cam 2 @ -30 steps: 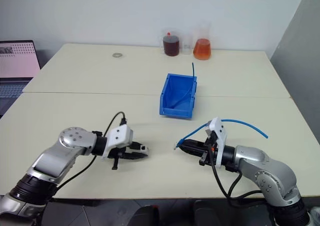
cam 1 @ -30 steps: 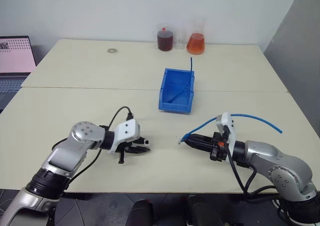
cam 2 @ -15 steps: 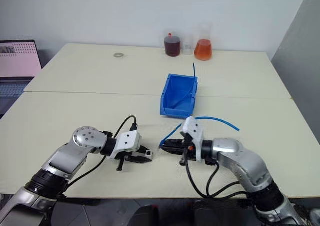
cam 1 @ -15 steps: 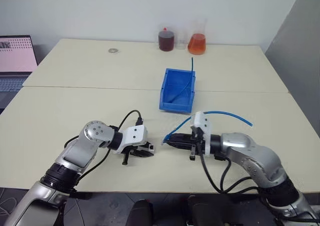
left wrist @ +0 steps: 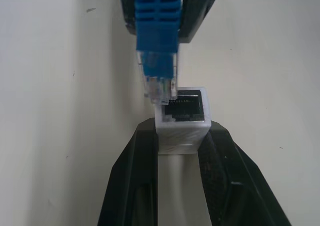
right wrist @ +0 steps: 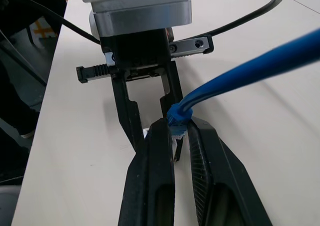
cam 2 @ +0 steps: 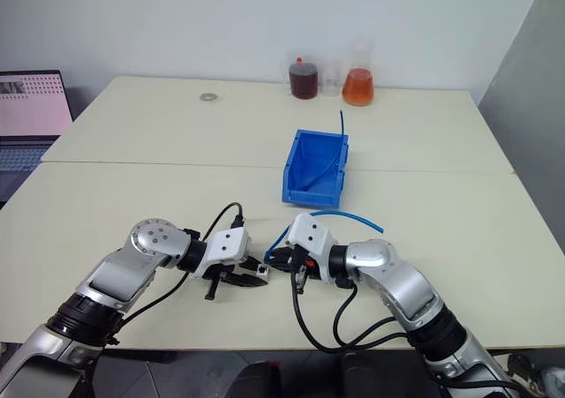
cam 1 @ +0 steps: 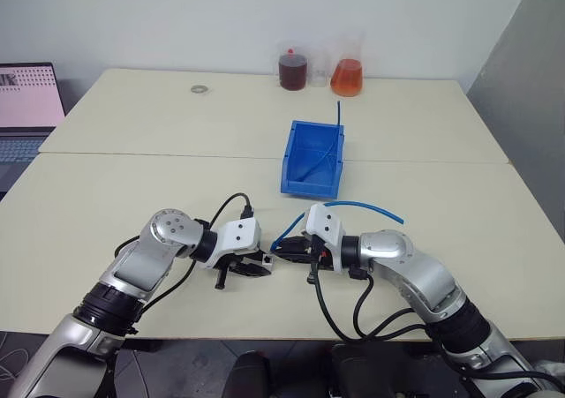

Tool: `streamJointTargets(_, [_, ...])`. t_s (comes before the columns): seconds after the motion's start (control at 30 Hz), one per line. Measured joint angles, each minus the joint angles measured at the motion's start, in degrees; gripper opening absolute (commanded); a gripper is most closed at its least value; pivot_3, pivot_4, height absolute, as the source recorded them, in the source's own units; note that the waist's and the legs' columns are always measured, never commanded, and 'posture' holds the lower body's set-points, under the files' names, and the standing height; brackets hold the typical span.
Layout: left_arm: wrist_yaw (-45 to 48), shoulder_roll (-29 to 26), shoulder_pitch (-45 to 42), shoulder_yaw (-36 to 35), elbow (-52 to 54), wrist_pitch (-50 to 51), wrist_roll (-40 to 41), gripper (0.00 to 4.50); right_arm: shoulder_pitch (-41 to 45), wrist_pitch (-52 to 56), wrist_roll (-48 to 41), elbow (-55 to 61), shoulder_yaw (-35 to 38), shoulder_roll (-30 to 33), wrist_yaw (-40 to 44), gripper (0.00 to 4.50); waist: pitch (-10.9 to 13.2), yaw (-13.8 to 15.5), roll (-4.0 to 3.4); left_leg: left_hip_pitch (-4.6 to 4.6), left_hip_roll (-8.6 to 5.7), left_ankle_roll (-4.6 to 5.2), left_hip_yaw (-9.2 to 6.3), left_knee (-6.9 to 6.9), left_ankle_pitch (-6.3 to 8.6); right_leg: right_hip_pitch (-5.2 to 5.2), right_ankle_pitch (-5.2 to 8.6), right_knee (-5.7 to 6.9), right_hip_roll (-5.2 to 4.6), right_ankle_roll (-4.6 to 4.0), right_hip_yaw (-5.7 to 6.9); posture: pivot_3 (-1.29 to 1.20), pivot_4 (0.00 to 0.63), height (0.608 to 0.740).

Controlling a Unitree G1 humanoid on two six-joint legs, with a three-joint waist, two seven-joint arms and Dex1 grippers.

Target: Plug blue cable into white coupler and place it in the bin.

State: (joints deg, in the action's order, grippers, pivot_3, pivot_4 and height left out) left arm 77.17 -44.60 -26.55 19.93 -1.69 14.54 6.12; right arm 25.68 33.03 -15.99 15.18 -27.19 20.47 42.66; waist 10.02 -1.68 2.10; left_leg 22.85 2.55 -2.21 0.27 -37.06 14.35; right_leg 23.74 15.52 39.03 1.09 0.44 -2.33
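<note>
Your left gripper (left wrist: 181,136) has its jaws clamped on the sides of the white coupler (left wrist: 182,120), whose dark socket faces outward from the fingertips, and your right gripper (right wrist: 175,128) has its jaws closed on the blue boot of the blue cable (left wrist: 157,25), just behind the clear plug. You have the plug's tip right at the socket's rim, offset toward one corner and not seated in the opening. From your right jaws the cable arcs up and back over that arm, and the bin (cam 1: 311,183) sits on the table (cam 1: 159,142) well beyond both grippers.
</note>
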Motion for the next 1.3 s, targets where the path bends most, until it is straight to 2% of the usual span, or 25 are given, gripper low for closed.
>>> streamJointTargets(0.7, [0.16,1.26,-0.89,-0.15,-0.72,3.89,-0.03,0.79,-0.32,-2.46,5.28,0.22,-1.78,-0.29,1.95,0.15,-0.08,0.04,-0.02,-0.18,-0.01,0.0,-0.05,-0.04,0.0,-0.2,0.0,0.02,-0.02,0.0,0.03,0.0,0.15,0.74])
streamJointTargets(1.07, [1.0,2.0,-1.3,-0.09,-2.64,0.58,-0.82,0.79,0.9,-2.33,6.92,0.01,-2.25,0.39,3.97,0.15,-0.12,0.14,-0.06,-0.24,-0.03,0.0,-0.05,-0.06,0.0,-0.29,0.0,0.02,-0.06,0.0,0.04,0.0,0.15,0.74])
streamJointTargets(1.3, [0.93,2.26,-1.28,-0.08,-2.89,-0.35,-1.44,0.79,4.64,-1.14,8.56,-1.71,-4.25,0.78,6.33,0.14,-0.15,0.18,-0.09,-0.28,-0.03,0.0,-0.06,-0.1,0.0,-0.33,0.0,0.04,-0.07,0.01,0.05,0.0,0.15,0.74])
